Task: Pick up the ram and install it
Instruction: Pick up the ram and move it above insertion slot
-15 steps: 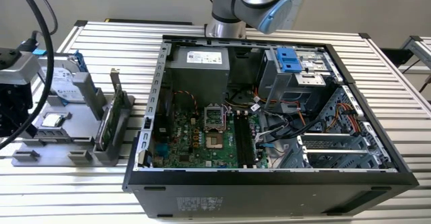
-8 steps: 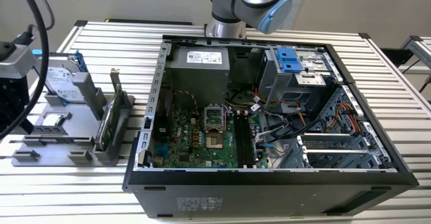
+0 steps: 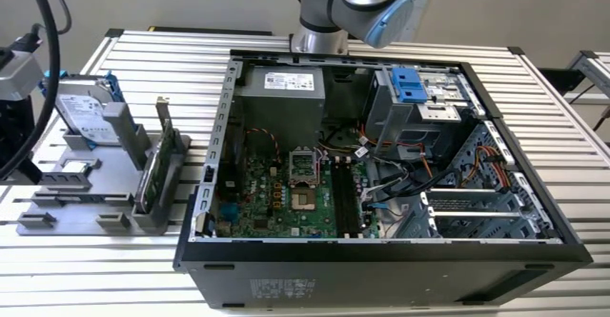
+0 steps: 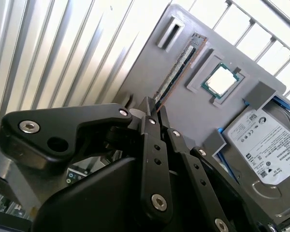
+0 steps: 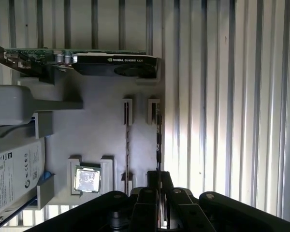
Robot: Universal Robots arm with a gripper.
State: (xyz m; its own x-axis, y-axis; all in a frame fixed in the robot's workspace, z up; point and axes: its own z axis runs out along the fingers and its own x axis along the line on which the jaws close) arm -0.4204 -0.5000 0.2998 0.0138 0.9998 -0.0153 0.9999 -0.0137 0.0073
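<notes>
The ram [image 5: 158, 140] is a thin dark stick held in my gripper above the grey fixture plate [image 5: 96, 130]. The second wrist view shows the ram [image 4: 176, 72] edge-on, running toward the fingertips. In both wrist views my gripper [image 5: 158, 175] is closed on the near end of the stick. Its black fingers [image 4: 147, 121] come together at the tips, and the stick is visibly held between them [image 4: 154, 110]. In the exterior view the open computer case [image 3: 533, 253] lies on the table, with the motherboard's long memory slots [image 3: 345, 195] exposed.
On the fixture plate [image 4: 183, 121] sit a processor chip [image 4: 221, 79], a silver hard drive [image 4: 261, 145] with blue rails and a tall expansion card [image 5: 111, 63]. The expansion card [image 3: 157, 160] stands between the plate and the case. The arm's base [image 3: 319, 38] rises behind the case on a slatted metal table [image 3: 96, 281].
</notes>
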